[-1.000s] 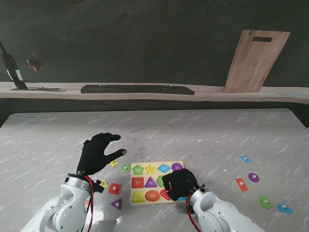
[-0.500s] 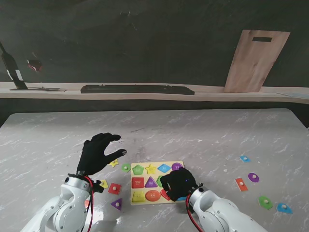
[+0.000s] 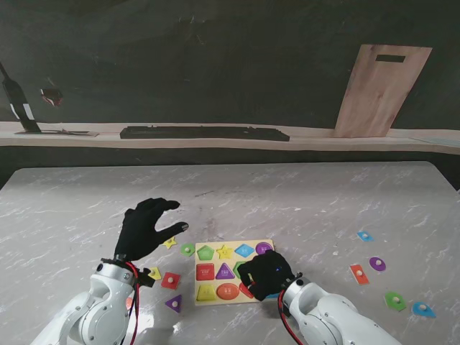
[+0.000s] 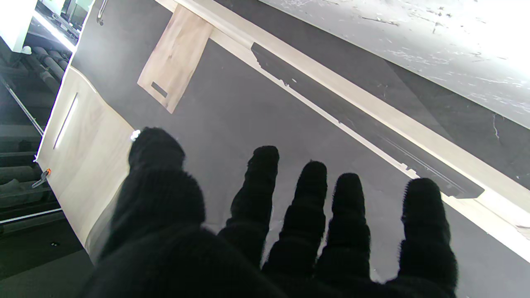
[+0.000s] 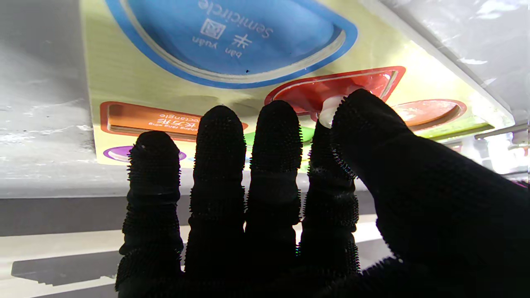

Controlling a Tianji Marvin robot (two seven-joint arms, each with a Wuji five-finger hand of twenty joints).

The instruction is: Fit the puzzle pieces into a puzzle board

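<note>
Where "Semicircle" is printed in a blue recess, the yellow puzzle board lies beyond the right hand, which pinches a red piece's white knob; left hand splayed, empty.

The left hand is raised, palm down, its 5 fingers spread apart and holding nothing. The right hand is low, palm facing the table, 4 fingers side by side and extended, thumb pressed against the index fingertip, pinching a small white knob.
</note>
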